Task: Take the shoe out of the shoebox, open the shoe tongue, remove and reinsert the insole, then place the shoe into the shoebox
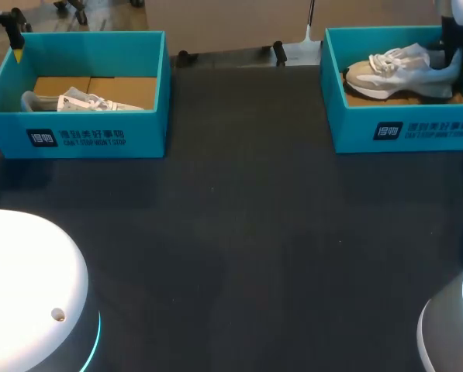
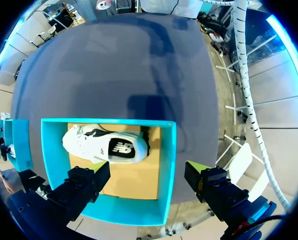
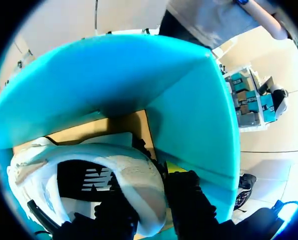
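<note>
Two teal shoeboxes stand at the back of the dark table. The right shoebox [image 1: 405, 128] [image 3: 193, 95] holds a grey-and-white shoe [image 1: 398, 70] [image 3: 84, 165], toe toward the middle. My right gripper [image 1: 453, 63] [image 3: 151, 205] reaches down into this box and is shut on the shoe's heel, one finger on each side of the heel wall. The left shoebox [image 1: 76, 136] [image 2: 166, 165] holds a white shoe [image 1: 80, 101] [image 2: 104, 145] standing on its sole. High above that box's far left corner, my left gripper [image 1: 16, 39] [image 2: 146, 177] stands wide open, holding nothing.
Dark table surface [image 1: 239, 232] stretches between and in front of the two boxes. The white bases of my arms sit at the near corners [image 1: 29, 294] [image 1: 452, 325]. Small black fittings [image 1: 278, 51] lie at the far edge between the boxes.
</note>
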